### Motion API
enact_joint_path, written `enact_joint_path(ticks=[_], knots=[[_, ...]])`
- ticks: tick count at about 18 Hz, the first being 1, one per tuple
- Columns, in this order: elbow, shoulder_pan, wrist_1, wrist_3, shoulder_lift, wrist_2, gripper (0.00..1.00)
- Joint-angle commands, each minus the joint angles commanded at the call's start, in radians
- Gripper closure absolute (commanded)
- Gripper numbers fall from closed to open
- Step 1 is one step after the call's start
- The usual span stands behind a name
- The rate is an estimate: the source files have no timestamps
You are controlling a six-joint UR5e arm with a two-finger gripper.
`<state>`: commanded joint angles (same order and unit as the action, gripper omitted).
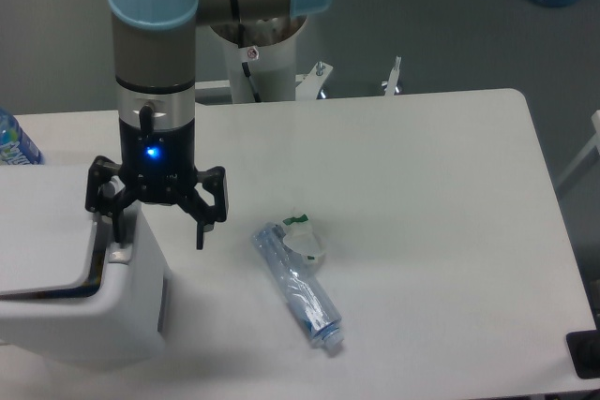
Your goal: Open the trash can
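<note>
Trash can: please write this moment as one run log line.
gripper: open, one finger at tab | trash can: lid ajar | bottle: lying on table, untouched

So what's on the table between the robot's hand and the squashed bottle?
Nothing: the camera view shows bare white table between the hand and the squashed bottle.

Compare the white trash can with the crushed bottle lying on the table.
The trash can is opaque white plastic; the crushed bottle is clear with a blue label. The trash can is large, boxy and standing upright at the table's left edge; the bottle is small, flattened and lying on its side mid-table. The pincer hangs over the trash can's corner, well away from the bottle. Both rest on the table.
</note>
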<state>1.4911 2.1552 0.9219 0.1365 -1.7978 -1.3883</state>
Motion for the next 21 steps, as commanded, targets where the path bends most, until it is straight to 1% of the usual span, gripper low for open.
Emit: enact_joint_path(ticks=[3,7,14,15,17,19,21], knots=[[-0.028,0.000,-0.002,0.006,0.012,0.005,0.00],[-0.083,0.037,0.000,0.008,0.017,0.003,0.00],[-0.095,0.110,0.009,0.017,0.028,-0.005,0.00],[-0.092,0.115,0.012,0.043,0.029,-0.006,0.00],[-0.086,0.130,0.047,0.144,0.032,-0.018,0.00],[-0.081,0.147,0.095,0.250,0.038,-0.082,0.00],[-0.080,0.159,0.106,0.313,0.038,-0.117,0.00]])
